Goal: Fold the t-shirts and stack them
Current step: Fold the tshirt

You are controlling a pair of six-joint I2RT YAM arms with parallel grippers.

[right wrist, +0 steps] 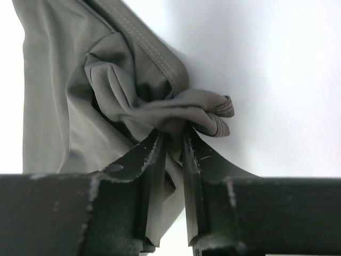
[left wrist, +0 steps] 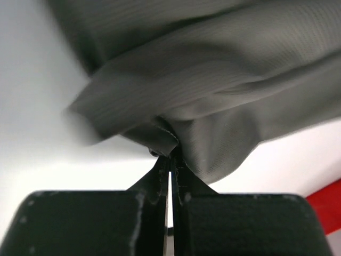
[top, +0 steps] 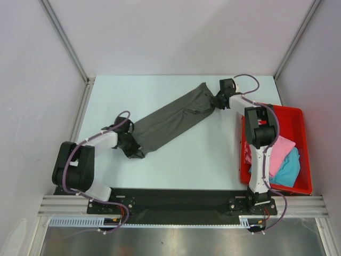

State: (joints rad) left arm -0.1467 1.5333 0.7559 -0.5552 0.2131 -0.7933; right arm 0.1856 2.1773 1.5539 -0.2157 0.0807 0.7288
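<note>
We're in a robotics lab test cell: a white tabletop [top: 202, 154] boxed in by plain white panels [top: 176, 32] on aluminium framing [top: 63, 38], with a cabled left arm [top: 80, 168] and right arm [top: 259, 154] bolted along the near rail [top: 306, 203].

Charcoal t-shirt [right wrist: 106, 101] bunched in right pincer [right wrist: 171, 140]

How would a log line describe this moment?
grey t-shirt: stretched between grippers; left gripper: shut on it; right gripper: shut on it; pink t-shirt, turquoise t-shirt: red tray

Three t-shirts [top: 170, 120] [top: 285, 146] [top: 287, 170], one red tray [top: 287, 110], two arms [top: 101, 141] [top: 258, 160]
</note>
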